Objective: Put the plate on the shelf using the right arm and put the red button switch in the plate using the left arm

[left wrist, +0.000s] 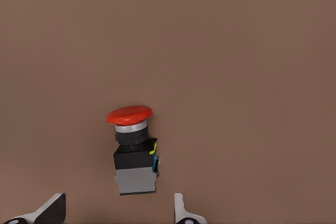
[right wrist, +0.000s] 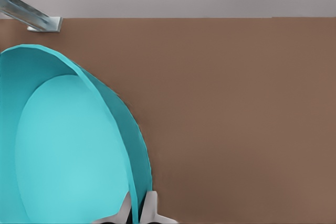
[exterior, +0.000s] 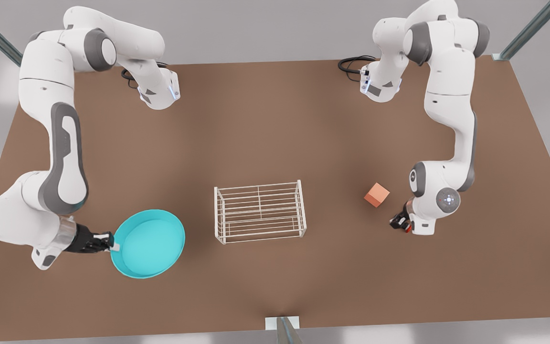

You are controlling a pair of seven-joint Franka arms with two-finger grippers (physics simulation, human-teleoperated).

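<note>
Front view, from its left: our right gripper [exterior: 112, 247] sits at the plate's [exterior: 148, 243] rim, and the plate is held above the table [exterior: 275, 134], well apart from the shelf [exterior: 259, 211]. In the right wrist view the two fingers [right wrist: 151, 208] pinch the rim [right wrist: 137, 192] of the plate [right wrist: 68, 150] between them, one inside and one outside, so we judge the grasp made but the carry to the shelf not yet done.

Moving on, the shelf stands bare at mid-table. Beyond it lies an orange cube [exterior: 376, 194], just beside our left gripper [exterior: 399, 222].

In the left wrist view the left gripper [left wrist: 118, 211] hangs wide apart above the table, and the switch [left wrist: 135, 150] lies on its side just ahead of the fingertips [left wrist: 181, 211], roughly centred between them, not touched. In the front view we see a spot of red at that gripper.

So we judge both halves unfinished: plate gripped but unplaced, switch lined up but ungrasped, and it can go in only once the plate rests on the shelf.
</note>
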